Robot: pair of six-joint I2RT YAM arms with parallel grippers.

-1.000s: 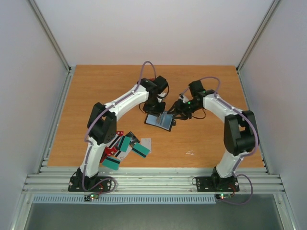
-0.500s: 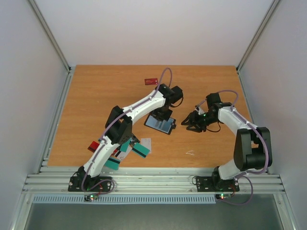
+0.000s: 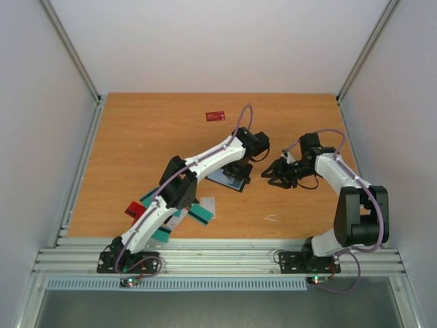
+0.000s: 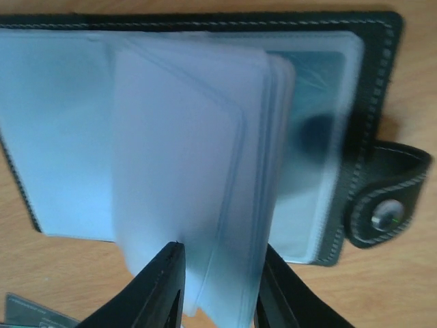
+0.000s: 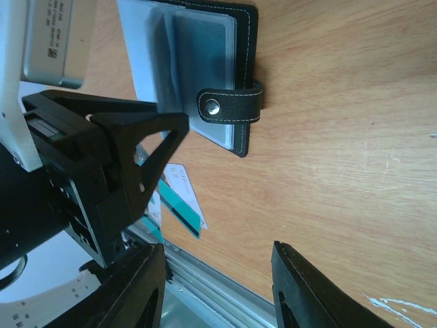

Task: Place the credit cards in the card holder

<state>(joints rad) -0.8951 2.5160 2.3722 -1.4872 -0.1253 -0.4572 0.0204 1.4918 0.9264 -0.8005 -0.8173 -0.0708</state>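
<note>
The card holder [image 3: 227, 180] lies open mid-table, black with pale blue sleeves [image 4: 191, 137] and a snap strap [image 4: 386, 205]. My left gripper [image 3: 236, 171] is on it. In the left wrist view the left gripper [image 4: 220, 294] has its jaws parted around a raised bunch of sleeves. My right gripper [image 3: 272, 176] is open and empty, a little right of the holder, which also shows in the right wrist view [image 5: 205, 61]. Several credit cards [image 3: 194, 213], teal, white and red, lie in a pile near the left arm's base. One red card [image 3: 216, 116] lies at the back.
A loose red card [image 3: 132, 208] lies left of the pile. A teal card [image 5: 181, 208] and a white one show near the metal front rail [image 5: 225, 294]. A small white scrap [image 3: 271, 219] lies near the front. The left arm [image 3: 198, 164] crosses above the pile.
The left arm has lowered its gripper onto the holder's sleeves. The right gripper has drawn back to the right, away from the holder. The red card at the back is uncovered.
</note>
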